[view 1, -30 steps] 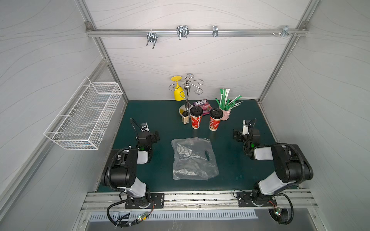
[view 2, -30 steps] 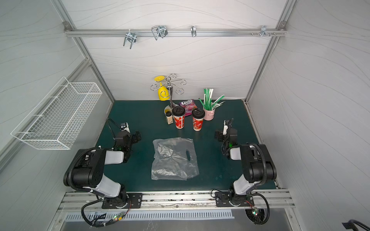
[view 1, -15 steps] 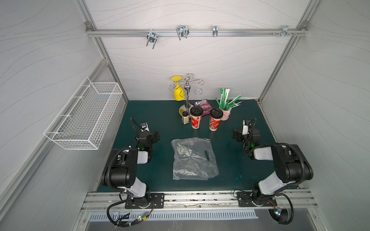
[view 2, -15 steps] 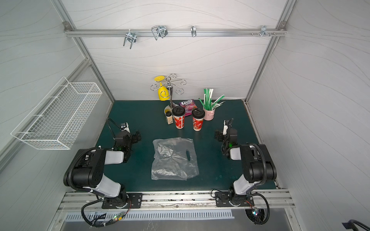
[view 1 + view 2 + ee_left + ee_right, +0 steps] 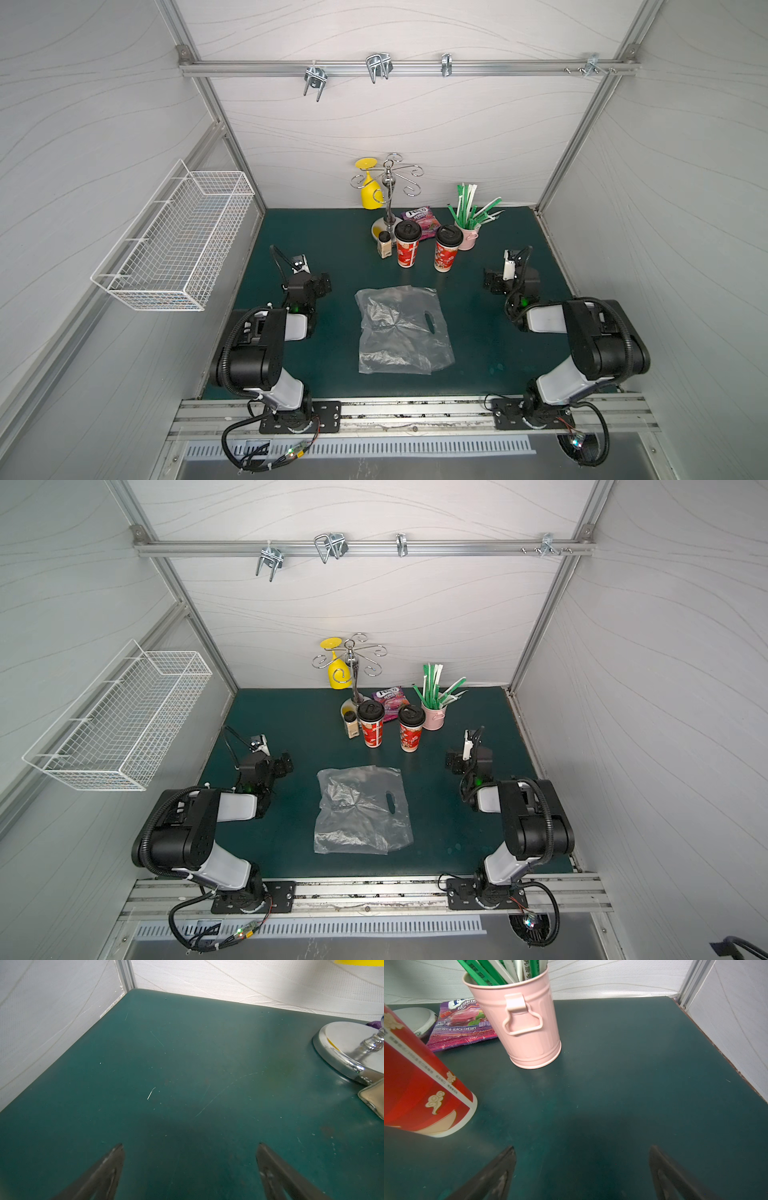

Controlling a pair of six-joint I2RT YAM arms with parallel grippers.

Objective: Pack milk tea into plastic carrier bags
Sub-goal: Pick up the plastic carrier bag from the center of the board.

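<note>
Carrier bag (image 5: 399, 328), clear plastic, flat on green mat (image 5: 478, 353) at centre, handle hole on its 3 o'clock side. Left gripper (image 5: 190, 1144) at bag's 10 o'clock, right gripper (image 5: 582, 1146) at 2 o'clock: both spread wide, nothing between the jaws. First cup (image 5: 406, 249) of milk tea at 12 o'clock, upright, lidded, just beside beige bottle (image 5: 385, 247). Second cup (image 5: 447, 253) at 1 o'clock, near pink bucket (image 5: 469, 239).

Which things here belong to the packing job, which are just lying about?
Job: two black-lidded red floral paper cups; clear crinkly plastic bag.
Lying about: small beige bottle; purple snack packet; pink metal bucket of straws; chrome hook stand; yellow glass.
</note>
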